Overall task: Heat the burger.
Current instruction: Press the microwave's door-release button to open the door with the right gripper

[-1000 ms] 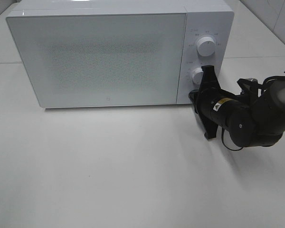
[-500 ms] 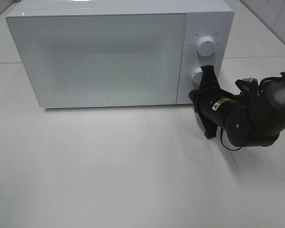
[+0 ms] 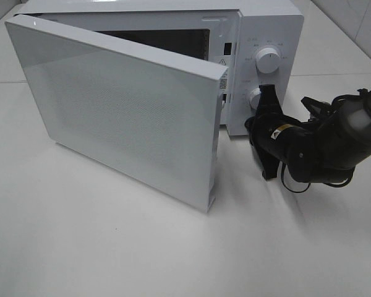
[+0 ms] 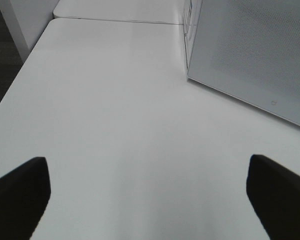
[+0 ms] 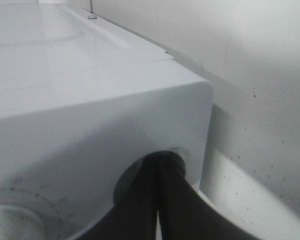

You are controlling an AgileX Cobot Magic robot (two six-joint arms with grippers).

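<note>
**Microwave door swung wide, burger out of sight**

The microwave (image 3: 269, 25) is a glossy white box with rounded corners. Its door (image 3: 123, 105) is a flat slab with a fine dotted mesh across the face. Hinged on the left, it stands at a wide angle over the desk (image 3: 111, 247), which is matte, pale and smooth. On the control panel sit two round white knobs, the upper knob (image 3: 268, 61) above the lower knob (image 3: 255, 96), each ringed by faint printed marks.

The burger cannot be seen in any view. Only a dark strip of the cavity (image 3: 167, 38) shows above the door's top edge, so its place relative to either pincer cannot be told.

The right pincer (image 3: 265, 91), black and glossy, is closed with its two fingers pressed together and nothing between them. In the right wrist view, the tips (image 5: 159, 167) meet at the panel front, just beside the lower knob.

The left pincer (image 4: 149, 192) is spread wide and holds nothing. Its dark fingertips (image 4: 20, 197) hang over bare desk, well apart from the door's hinged corner.

The door's free edge reaches toward the middle of the desk, near the right arm. Open desk lies in front of it and to the left.
</note>
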